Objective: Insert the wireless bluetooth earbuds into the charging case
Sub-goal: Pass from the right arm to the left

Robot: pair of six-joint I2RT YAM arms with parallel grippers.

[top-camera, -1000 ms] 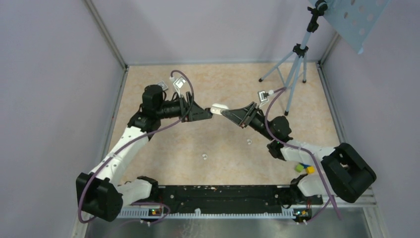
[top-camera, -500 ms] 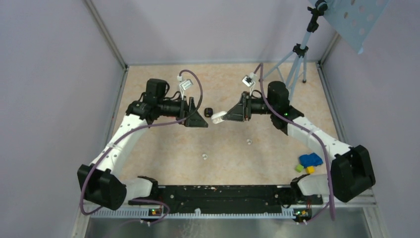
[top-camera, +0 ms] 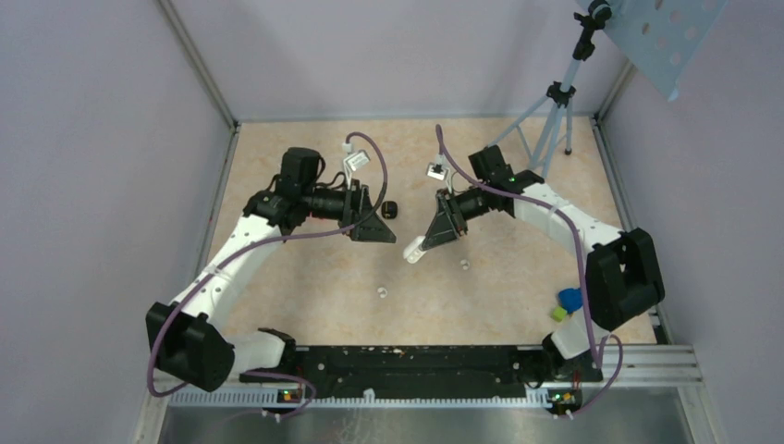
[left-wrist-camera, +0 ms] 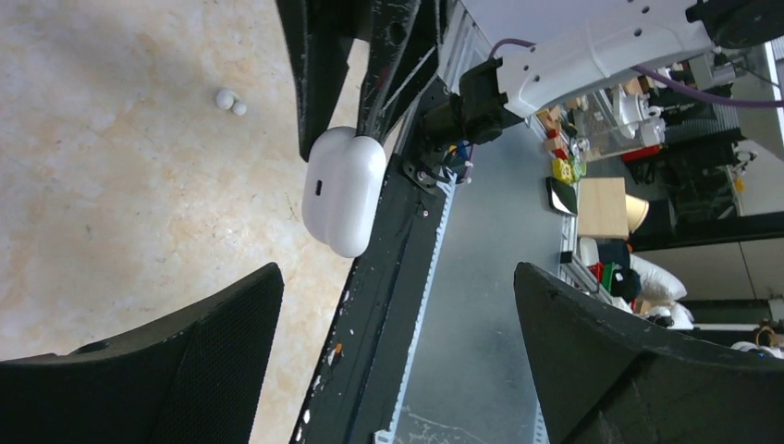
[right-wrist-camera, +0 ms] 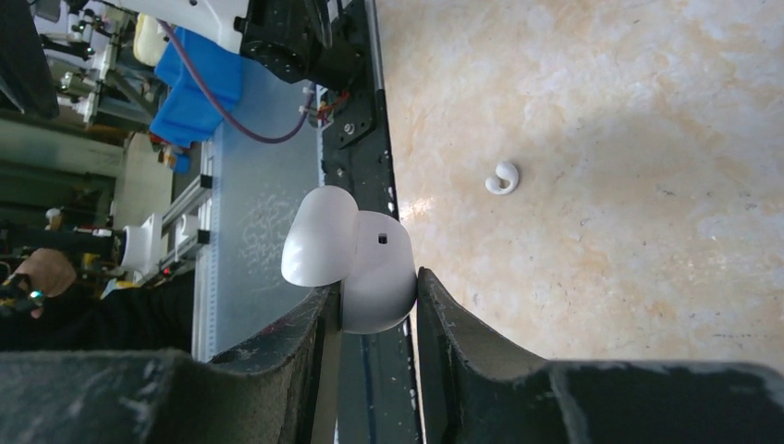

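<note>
My right gripper (top-camera: 423, 242) is shut on the white charging case (top-camera: 414, 250), held above the table's middle with its free end toward the near side. In the right wrist view the case (right-wrist-camera: 370, 264) sits clamped between the fingers (right-wrist-camera: 462, 342), its lid (right-wrist-camera: 319, 236) swung ajar. My left gripper (top-camera: 382, 228) stands wide open and empty just left of it. Its wrist view shows the case (left-wrist-camera: 344, 190) ahead of the open gripper (left-wrist-camera: 398, 361). One earbud (top-camera: 381, 293) lies on the table nearer the front, the other earbud (top-camera: 465, 265) to its right. Each wrist view shows one earbud (left-wrist-camera: 231, 100) (right-wrist-camera: 502, 178) on the table.
A small black item (top-camera: 389, 210) lies beyond the left gripper. A tripod (top-camera: 547, 120) stands at the back right. Blue, green and yellow blocks (top-camera: 566, 303) sit by the right arm's base. A black rail (top-camera: 407, 361) runs along the near edge, and walls enclose the table.
The right gripper has carried the case away from the left gripper, toward the near side, turning it downward. The left gripper has stayed wide open and stands apart from the case.
</note>
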